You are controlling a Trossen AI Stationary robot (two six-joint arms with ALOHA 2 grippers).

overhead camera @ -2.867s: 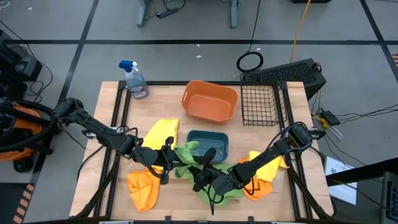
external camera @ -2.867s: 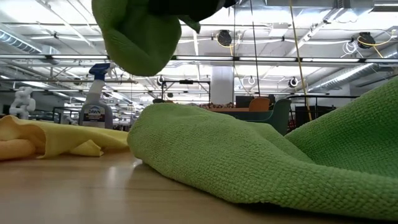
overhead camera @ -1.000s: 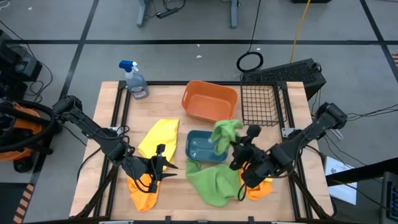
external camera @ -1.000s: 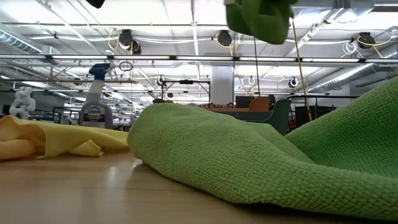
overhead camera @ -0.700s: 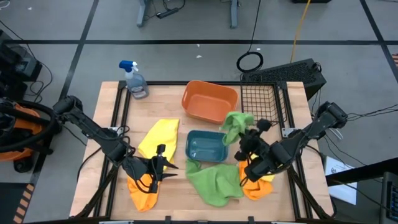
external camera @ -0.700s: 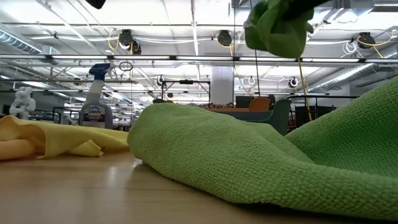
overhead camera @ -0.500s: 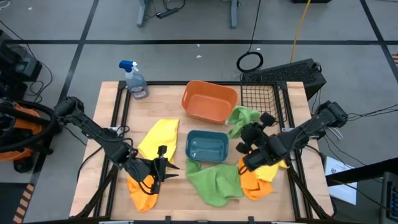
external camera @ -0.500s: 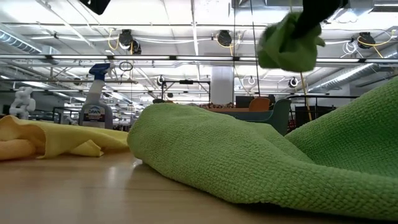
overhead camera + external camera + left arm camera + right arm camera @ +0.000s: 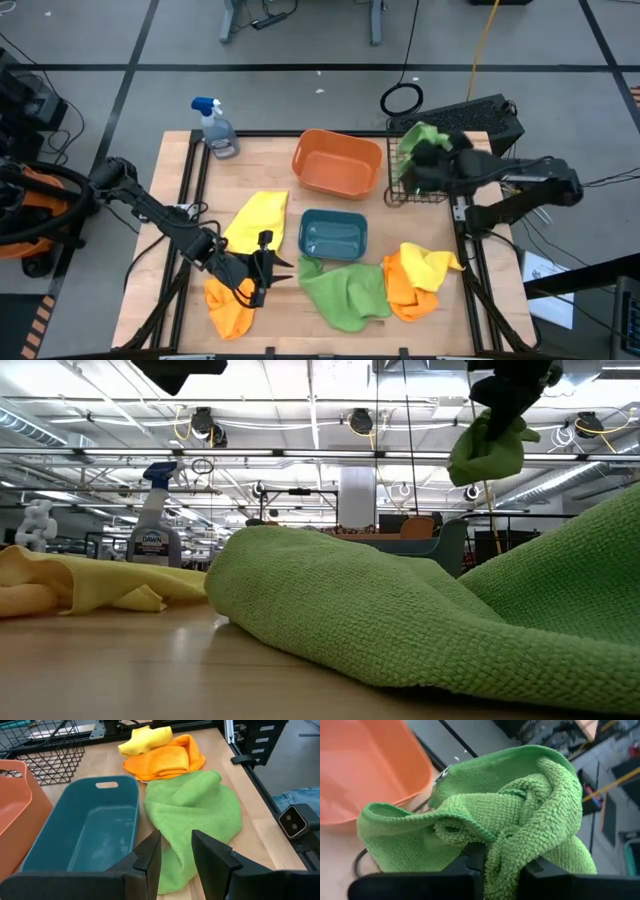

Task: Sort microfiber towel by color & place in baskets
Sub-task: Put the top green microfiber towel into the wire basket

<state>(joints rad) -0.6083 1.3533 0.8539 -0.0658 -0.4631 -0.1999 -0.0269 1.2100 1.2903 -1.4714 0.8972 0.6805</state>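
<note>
— Right arm first. What is it carrying?

— The right gripper (image 9: 432, 152) is clamped on a bunched green towel (image 9: 421, 135), which hangs from the closed fingers above the black wire basket (image 9: 418, 170) at the far right of the table. In the right wrist view the cloth (image 9: 510, 825) bulges up out of the two dark fingers, with the orange tub (image 9: 365, 765) off to one side below. The low view shows the same towel (image 9: 487, 450) dangling clear of the tabletop.

— And the left arm?

— The left gripper (image 9: 262, 268) is held well above the near left of the table, beside the orange towel (image 9: 228, 303) lying there. Its fingers (image 9: 150, 857) stand slightly apart with nothing between them, pointing toward the teal tray (image 9: 85, 837) and the second green towel (image 9: 197, 812).

— Location of the remaining cloths?

— A yellow towel (image 9: 256, 217) lies flat on the table (image 9: 260, 165) left of the teal tray (image 9: 334, 236). The second green towel (image 9: 345, 293) is spread on the table just in front of that tray. To its right, an orange and yellow pile (image 9: 417, 277) lies near the table's right edge.

— Contents of the containers?

— The orange tub (image 9: 338, 164) and the teal tray both show bare interiors. I cannot tell whether anything rests inside the wire basket.

— Anything else on the table?

— A spray bottle (image 9: 216, 128) stands at the far left corner.
</note>
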